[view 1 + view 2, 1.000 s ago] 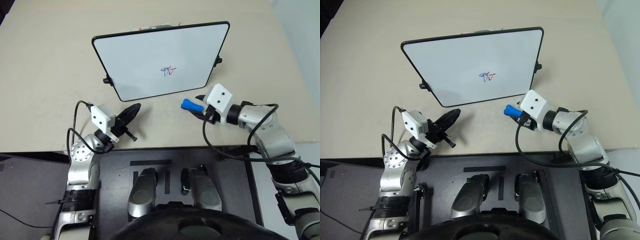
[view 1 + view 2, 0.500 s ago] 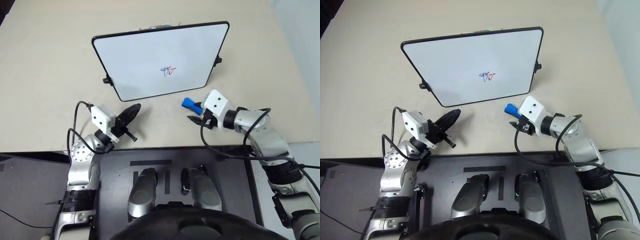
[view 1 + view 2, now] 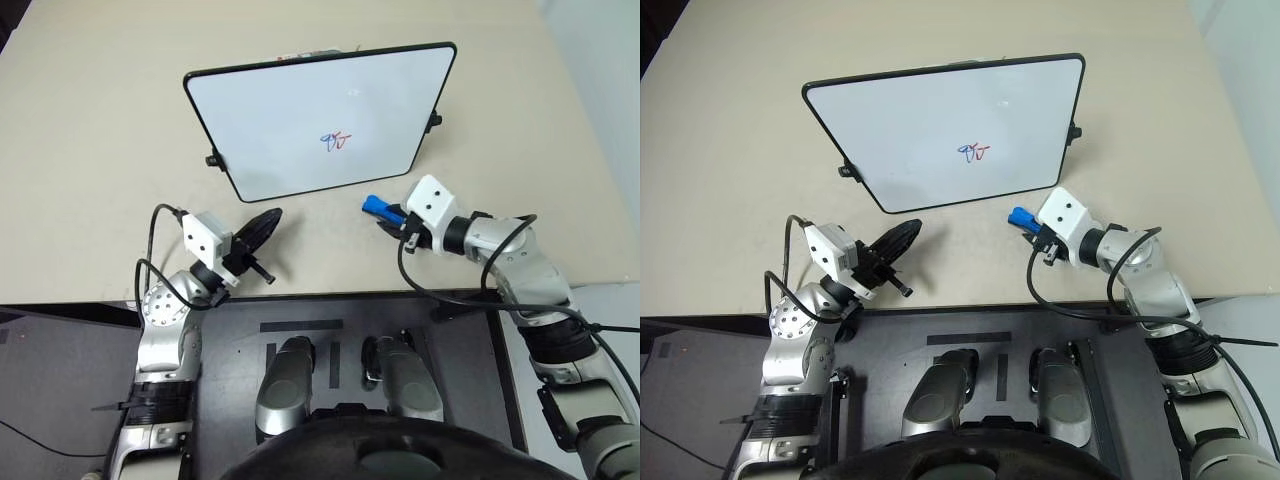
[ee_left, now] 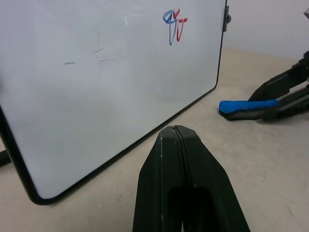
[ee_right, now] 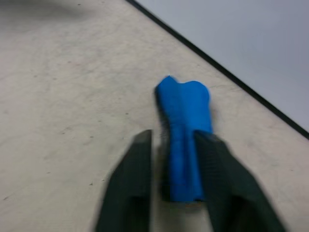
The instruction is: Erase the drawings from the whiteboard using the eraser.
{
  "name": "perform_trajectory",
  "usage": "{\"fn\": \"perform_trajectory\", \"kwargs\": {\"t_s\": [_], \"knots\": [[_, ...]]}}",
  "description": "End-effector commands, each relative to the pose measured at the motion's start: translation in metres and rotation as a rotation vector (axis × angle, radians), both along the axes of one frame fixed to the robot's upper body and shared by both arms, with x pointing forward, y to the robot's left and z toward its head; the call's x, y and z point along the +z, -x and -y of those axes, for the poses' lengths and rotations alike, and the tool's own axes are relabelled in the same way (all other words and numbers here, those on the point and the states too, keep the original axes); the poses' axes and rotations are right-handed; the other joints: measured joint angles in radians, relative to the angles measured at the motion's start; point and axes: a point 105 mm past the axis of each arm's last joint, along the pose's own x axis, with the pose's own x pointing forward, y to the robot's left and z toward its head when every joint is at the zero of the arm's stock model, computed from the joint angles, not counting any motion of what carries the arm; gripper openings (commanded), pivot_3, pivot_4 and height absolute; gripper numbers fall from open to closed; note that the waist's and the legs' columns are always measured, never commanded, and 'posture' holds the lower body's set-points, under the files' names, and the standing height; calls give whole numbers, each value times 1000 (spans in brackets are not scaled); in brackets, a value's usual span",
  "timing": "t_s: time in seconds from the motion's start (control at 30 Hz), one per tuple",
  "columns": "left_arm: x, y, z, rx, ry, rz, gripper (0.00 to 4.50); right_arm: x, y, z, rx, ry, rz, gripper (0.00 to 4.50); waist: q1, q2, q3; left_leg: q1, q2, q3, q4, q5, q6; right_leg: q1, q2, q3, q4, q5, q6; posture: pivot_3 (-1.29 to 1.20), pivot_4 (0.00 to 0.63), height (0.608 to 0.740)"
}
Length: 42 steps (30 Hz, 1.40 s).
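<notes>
Left gripper: fingers pressed together, tips meeting, holding nothing. It sits low over the table, just short of the whiteboard's near edge, near its near-left corner, pointing toward the board. Not touching the board.

Whiteboard stands tilted on the table, skewed, black frame, small black knobs on the left and right sides. Drawings are a small blue-and-red scribble, right of centre on the white surface, intact. The left wrist view also shows faint grey smudge marks on the board, well apart from the scribble.

Eraser: blue, lying on the table just off the board's near-right edge, apart from the frame. One end points toward the board, the other runs back between the right fingers.

Right gripper: fingers either side of the eraser's narrow waist, a finger on one side and its mate on the other. The far finger looks in contact with the blue; the near one shows a thin dark gap or shadow, so full clamp is not certain. From the left wrist view the eraser sits on the table surface with the black fingers at its rear end.

Nothing lies between eraser and scribble except the board's frame.

Hard to read: the right wrist view is blurred, so finger contact is unclear. Something small sticks out past the board's far edge, mostly hidden by the board; can't identify it.
</notes>
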Motion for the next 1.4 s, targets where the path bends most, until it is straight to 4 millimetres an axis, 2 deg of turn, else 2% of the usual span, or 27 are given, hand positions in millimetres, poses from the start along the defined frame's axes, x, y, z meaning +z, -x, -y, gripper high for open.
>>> {"fn": "perform_trajectory", "kwargs": {"t_s": [0.03,0.23,0.33,0.57,0.67,0.77,0.87,0.9,1.07,1.17,1.33,1.4], "knots": [[6,1,3,-13,-7,33,0,-2,-1,2,-16,8,-5,22,0,0,0,0,0,0,0,0,0,0,0,0,0,0,0,0,150,740],[5,0,3,-11,-6,32,0,-2,-3,3,-26,16,10,22,0,0,0,0,0,0,0,0,0,0,0,0,0,0,0,0,150,740],[6,-1,2,-5,-2,32,0,6,-4,2,-18,10,47,22,0,0,0,0,0,0,0,0,-1,0,0,0,0,0,0,0,150,740],[7,-3,-8,18,-4,26,0,78,-8,-19,128,3,443,22,-3,1,0,-1,0,0,0,1,-1,-1,0,0,0,1,0,0,150,740],[7,-4,-6,14,-5,28,0,96,-12,-27,193,89,658,22,-2,1,0,-1,0,0,0,0,1,-1,0,0,0,1,-1,0,150,740],[8,-5,-4,10,-3,32,0,103,-16,-34,237,122,805,22,0,1,0,-1,1,0,0,-1,2,-2,-1,0,0,2,0,0,150,740],[8,-6,-3,11,0,36,0,100,-26,-36,249,143,880,22,2,1,0,-1,1,-1,0,-7,8,-4,-1,0,0,5,0,0,150,740],[8,-6,-3,12,0,37,0,95,-32,-37,255,167,893,22,2,1,0,-2,1,0,0,-8,6,-6,-1,0,0,9,4,0,150,740],[8,-5,-4,19,0,41,0,74,-50,-41,272,191,888,22,0,1,1,0,3,0,0,-11,4,-8,-1,-1,0,13,0,0,150,740],[9,-5,-4,24,0,44,0,63,-53,-45,298,204,874,22,-1,1,1,0,5,1,0,-9,2,-8,0,-2,1,13,-9,0,150,740],[9,-3,-6,33,-1,46,0,45,-51,-49,331,202,827,22,-2,3,2,0,7,3,1,-2,0,-8,0,-2,0,17,-12,0,150,740],[8,-2,-6,33,-1,45,0,44,-51,-49,329,200,830,22,-2,3,2,-1,9,5,0,0,-1,-8,0,-2,0,18,-13,0,150,740]]}}
